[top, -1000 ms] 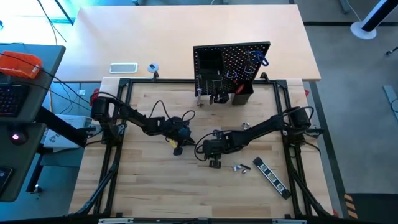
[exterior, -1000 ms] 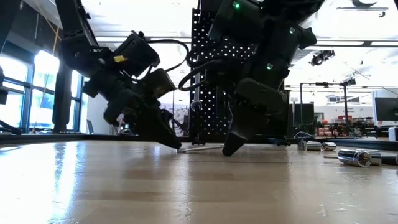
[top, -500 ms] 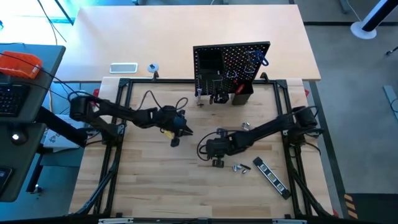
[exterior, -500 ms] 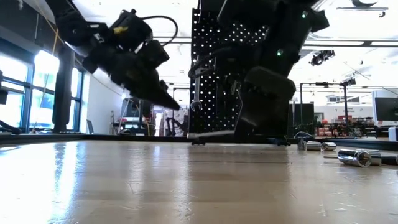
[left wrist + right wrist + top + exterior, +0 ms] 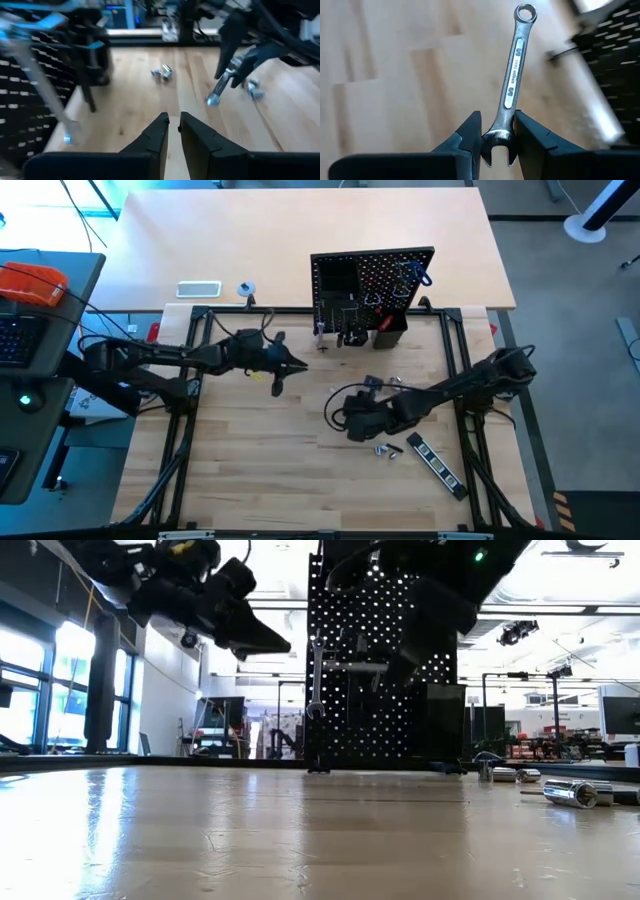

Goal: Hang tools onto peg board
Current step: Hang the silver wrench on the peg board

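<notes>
My right gripper point(image 5: 497, 119) is shut on a silver wrench point(image 5: 514, 65) held well above the table; in the low view the wrench point(image 5: 350, 667) shows as a level bar in front of the peg board point(image 5: 380, 640). The left wrist view shows that gripper point(image 5: 235, 70) with the wrench farther off. My left gripper point(image 5: 302, 365) hovers shut and empty left of the peg board point(image 5: 375, 280), high over the table point(image 5: 283, 644). Another wrench point(image 5: 317, 675) hangs upright on the board, and a blue-handled tool with looped handles hangs at its upper right. My right gripper pinches the wrench's shaft just above its open-jaw end point(image 5: 501, 131) between its two fingers. The wrench runs on ahead in line with the fingers, its ring end point(image 5: 525, 12) farthest out. It is lifted clear of the table.
Loose sockets point(image 5: 385, 448) and a black striped bar point(image 5: 435, 460) lie on the table at the near right; another socket point(image 5: 393, 383) lies mid-right. A small black bin point(image 5: 390, 335) sits on the board's front. A white rectangle point(image 5: 198, 289) and a tape roll point(image 5: 246, 288) lie beyond the frame.
Both grippers have risen from the table top. My right gripper has lifted the wrench clear of the table and turned at the wrist; the wrench now hangs level at the board's mid height. My left gripper has gone up and toward the far edge, staying shut.
</notes>
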{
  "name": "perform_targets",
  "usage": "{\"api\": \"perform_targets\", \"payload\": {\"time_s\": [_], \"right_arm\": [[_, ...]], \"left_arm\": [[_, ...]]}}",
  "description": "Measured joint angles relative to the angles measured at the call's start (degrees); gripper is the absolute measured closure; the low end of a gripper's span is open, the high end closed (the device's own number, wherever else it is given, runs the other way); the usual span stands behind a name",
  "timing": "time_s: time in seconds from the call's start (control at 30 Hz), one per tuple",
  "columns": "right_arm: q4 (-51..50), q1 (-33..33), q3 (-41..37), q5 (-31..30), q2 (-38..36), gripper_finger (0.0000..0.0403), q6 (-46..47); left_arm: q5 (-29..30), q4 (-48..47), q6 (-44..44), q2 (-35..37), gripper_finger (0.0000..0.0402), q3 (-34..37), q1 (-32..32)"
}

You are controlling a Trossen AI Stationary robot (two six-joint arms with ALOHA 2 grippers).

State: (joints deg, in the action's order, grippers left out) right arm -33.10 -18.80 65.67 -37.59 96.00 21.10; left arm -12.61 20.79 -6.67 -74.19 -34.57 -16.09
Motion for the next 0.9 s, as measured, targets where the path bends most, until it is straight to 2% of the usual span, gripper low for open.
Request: {"api": "perform_targets", "payload": {"time_s": [0.1,0.23,0.33,0.6,0.77,0.9], "right_arm": [[-2.3,-1.2,0.0,-6.7,-1.8,0.0323,1.1],[-5.0,-2.0,0.0,-15.8,-2.8,0.0323,2.4],[-5.5,-1.6,0.0,-20.4,-2.8,0.0323,2.3],[-4.9,2.3,0.0,-26.5,-2.8,0.0323,-0.1],[3.2,3.1,0.0,-26.7,-2.8,0.0323,-5.1],[13.1,2.3,0.0,-26.7,-2.7,0.0323,-13.1]], "left_arm": [[1.8,1.1,0.7,1.5,0.0358,0.4,-0.9],[1.9,8.0,2.7,2.5,0.0358,3.6,-2.1],[1.8,13.1,4.2,2.5,0.0358,6.7,-2.8],[1.1,26.3,8.1,2.1,0.0358,14.6,-2.0],[1.4,44.7,13.7,-1.5,0.0358,17.9,0.4],[4.8,59.5,18.1,-7.8,0.0358,17.9,2.7]]}}
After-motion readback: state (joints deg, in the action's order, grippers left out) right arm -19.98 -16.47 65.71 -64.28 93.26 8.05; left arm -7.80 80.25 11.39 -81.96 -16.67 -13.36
